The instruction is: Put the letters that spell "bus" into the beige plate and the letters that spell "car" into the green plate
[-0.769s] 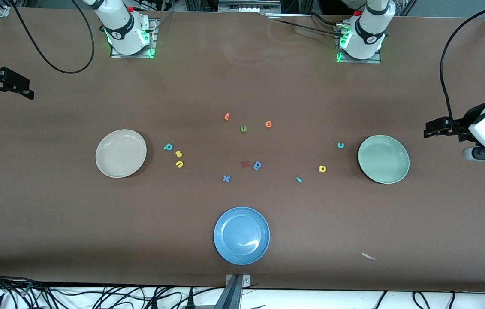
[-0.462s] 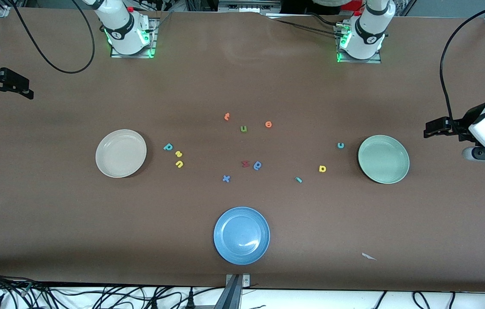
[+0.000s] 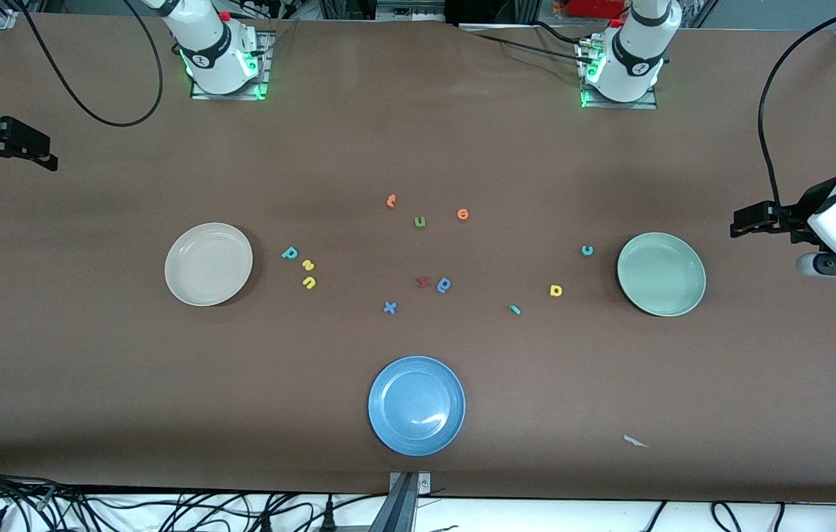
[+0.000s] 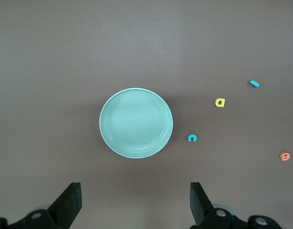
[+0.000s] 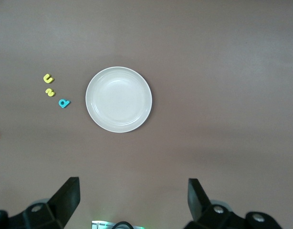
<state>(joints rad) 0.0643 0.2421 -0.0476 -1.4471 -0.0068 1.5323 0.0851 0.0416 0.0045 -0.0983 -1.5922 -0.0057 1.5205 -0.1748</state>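
Both plates bare. Beige plate (image 3: 208,264) toward the right arm's end of the desk (image 3: 92,355); teal b (image 3: 290,253), yellow s (image 3: 307,265), yellow u (image 3: 309,282) beside it. Green plate (image 3: 661,274): light-teal c (image 3: 587,250) just beside, yellow a (image 3: 556,290) and teal r (image 3: 514,309) near. Left hand (image 4: 136,202) wide, above green plate. Right hand (image 5: 133,200) wide, above beige plate.

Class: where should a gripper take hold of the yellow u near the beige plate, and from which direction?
Judging by its pose, come straight down from above: the yellow u lies flat on the table. Close the fingers across its two outer sides, staying clear of the yellow s just beside it.
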